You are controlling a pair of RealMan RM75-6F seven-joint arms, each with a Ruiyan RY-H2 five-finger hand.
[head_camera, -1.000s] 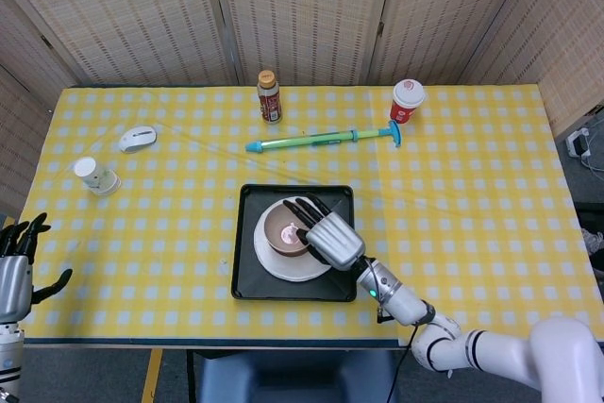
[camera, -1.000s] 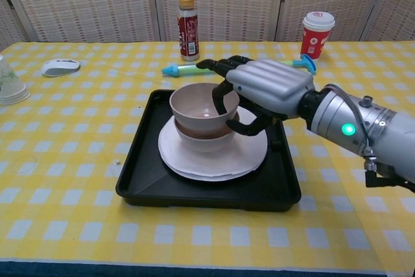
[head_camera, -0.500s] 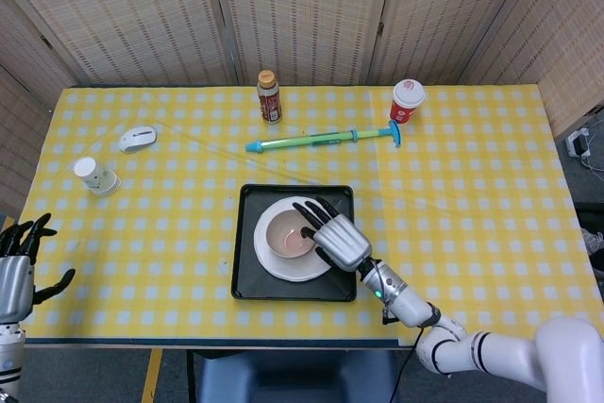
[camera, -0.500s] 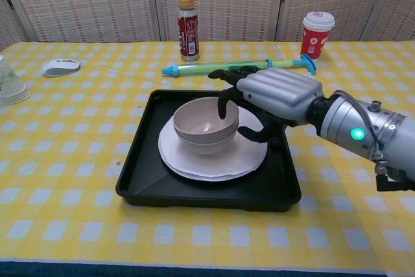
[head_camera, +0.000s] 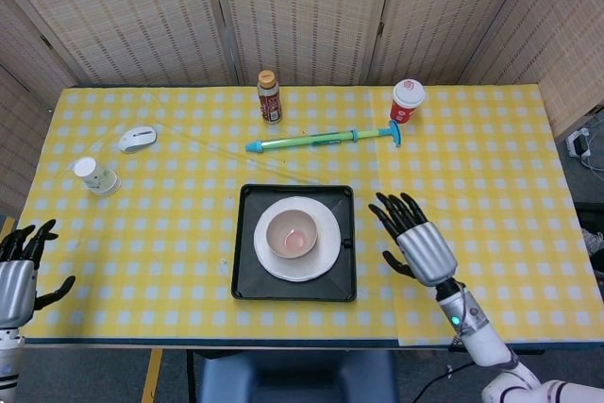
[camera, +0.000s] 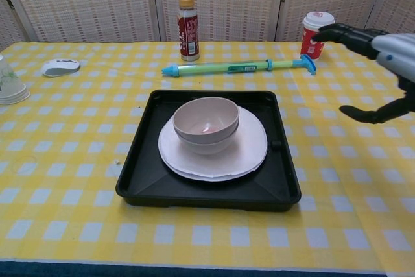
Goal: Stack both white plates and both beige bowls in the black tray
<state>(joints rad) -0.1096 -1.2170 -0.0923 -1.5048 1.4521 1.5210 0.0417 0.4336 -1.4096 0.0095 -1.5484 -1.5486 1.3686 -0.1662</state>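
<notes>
The black tray (head_camera: 243,271) (camera: 142,180) lies at the table's front middle. In it the white plates (head_camera: 326,243) (camera: 249,150) are stacked, and the beige bowls (head_camera: 291,233) (camera: 205,120) sit nested on top of them. My right hand (head_camera: 417,241) (camera: 379,47) hovers to the right of the tray, open, fingers spread, holding nothing. My left hand (head_camera: 19,271) hangs at the table's front left edge, open and empty; the chest view does not show it.
Behind the tray lies a green-blue pump toy (head_camera: 326,139) (camera: 237,67). A brown bottle (head_camera: 269,96) (camera: 187,19) and a red paper cup (head_camera: 407,101) (camera: 317,30) stand at the back. A computer mouse (head_camera: 138,138) (camera: 60,66) and a stack of upside-down cups are at the left.
My right hand let go of the upper bowl, which now sits nested in the lower one, and has drawn back to the right, clear of the tray. The left hand barely moved.
</notes>
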